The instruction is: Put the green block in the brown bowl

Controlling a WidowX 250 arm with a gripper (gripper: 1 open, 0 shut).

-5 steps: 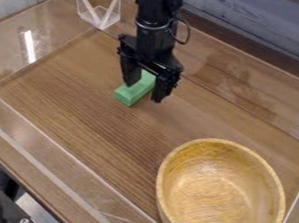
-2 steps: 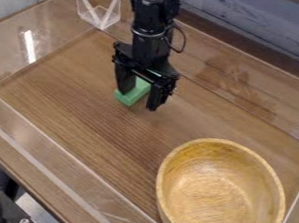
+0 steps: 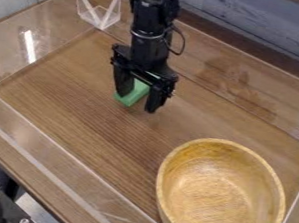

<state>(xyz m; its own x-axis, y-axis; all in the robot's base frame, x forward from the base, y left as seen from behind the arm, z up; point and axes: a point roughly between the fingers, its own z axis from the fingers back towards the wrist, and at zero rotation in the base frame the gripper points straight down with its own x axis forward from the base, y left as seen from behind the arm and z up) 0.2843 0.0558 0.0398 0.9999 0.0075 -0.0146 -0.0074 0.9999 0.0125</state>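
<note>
The green block [image 3: 132,92] lies on the wooden table, a small bright green bar. My black gripper [image 3: 139,96] points straight down over it, open, with one finger on each side of the block and the fingertips close to the table. Much of the block is hidden behind the fingers. Whether the fingers touch the block I cannot tell. The brown bowl [image 3: 220,196], a large light wooden bowl with a thick rim, stands empty at the lower right, well apart from the gripper.
A clear plastic wall [image 3: 51,174] fences the table along the left and front edges. A folded clear stand [image 3: 96,10] sits at the back left. Bare wood lies between the block and the bowl.
The gripper has come lower over the green block and shifted slightly left, so its fingers now straddle the block. The block and bowl have not moved.
</note>
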